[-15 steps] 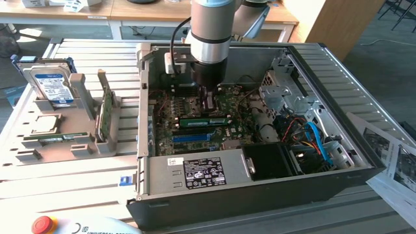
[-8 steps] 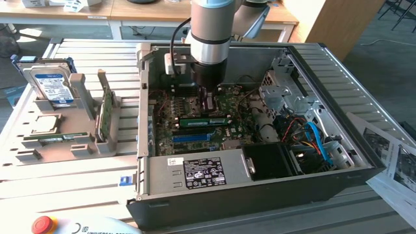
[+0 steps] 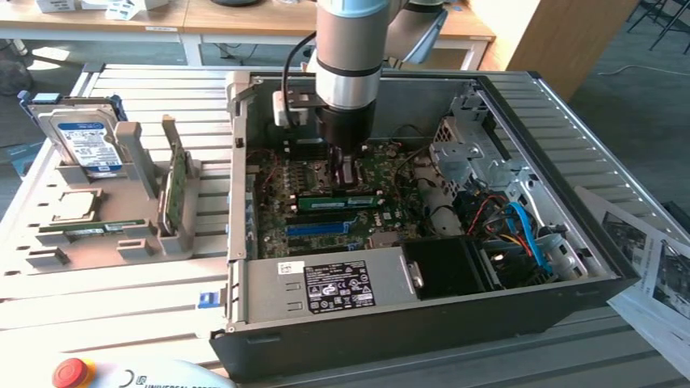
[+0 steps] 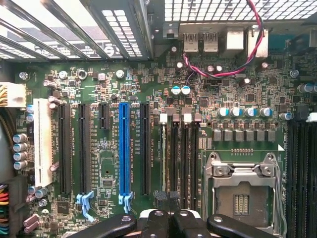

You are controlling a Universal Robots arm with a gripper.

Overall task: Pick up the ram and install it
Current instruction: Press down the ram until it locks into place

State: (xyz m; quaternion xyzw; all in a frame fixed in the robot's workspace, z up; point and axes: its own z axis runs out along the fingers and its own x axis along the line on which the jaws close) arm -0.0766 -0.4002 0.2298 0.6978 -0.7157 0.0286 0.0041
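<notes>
The open computer case point(image 3: 431, 267) fills the exterior view's centre, its motherboard point(image 4: 148, 89) exposed. The gripper point(image 3: 345, 171), jaws closed and empty, hangs over the memory slots point(image 4: 181, 163). One ram point(image 3: 341, 200) lies seated just below it at frame centre. A skewed press could crack the slot latches.
</notes>
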